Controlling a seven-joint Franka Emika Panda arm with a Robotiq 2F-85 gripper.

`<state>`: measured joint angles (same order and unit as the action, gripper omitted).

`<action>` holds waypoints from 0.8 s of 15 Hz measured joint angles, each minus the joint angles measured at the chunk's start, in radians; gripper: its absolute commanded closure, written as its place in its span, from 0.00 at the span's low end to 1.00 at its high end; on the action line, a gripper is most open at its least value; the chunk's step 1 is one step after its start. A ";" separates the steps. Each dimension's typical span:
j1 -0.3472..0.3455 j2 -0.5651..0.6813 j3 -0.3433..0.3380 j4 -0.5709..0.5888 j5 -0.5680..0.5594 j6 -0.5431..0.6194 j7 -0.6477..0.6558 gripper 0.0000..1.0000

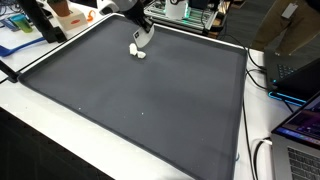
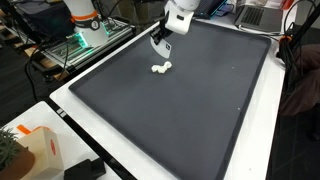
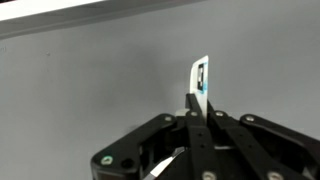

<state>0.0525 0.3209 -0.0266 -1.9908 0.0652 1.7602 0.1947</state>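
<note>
Black gripper [image 3: 200, 112] fingers together, clamped on thin white paper slip with blue mark [image 3: 200, 76], which pokes toward 12 o'clock. Slip looks light, bendy, slippery; best held by low edge. White crumpled lump [image 1: 139, 53] sits near, at 6 o'clock.

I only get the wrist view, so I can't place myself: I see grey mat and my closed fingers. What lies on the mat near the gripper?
Observer: A small white object lies on the dark mat, just below the gripper.
Operator: Am I touching it?
Observer: In both exterior views the fingertips hang right above it. They do not touch it.
Operator: Where on the mat is that?
Observer: Close to one edge, well off the middle.
</note>
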 measured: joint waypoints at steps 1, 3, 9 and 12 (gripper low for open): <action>0.000 -0.021 0.002 -0.003 0.001 0.000 -0.001 0.99; 0.000 -0.075 0.007 -0.018 0.003 0.000 -0.001 0.99; 0.002 -0.299 0.038 -0.161 0.073 0.000 0.002 0.99; 0.005 -0.426 0.053 -0.274 0.119 0.000 0.017 0.96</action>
<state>0.0573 -0.1052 0.0262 -2.2644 0.1844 1.7606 0.2114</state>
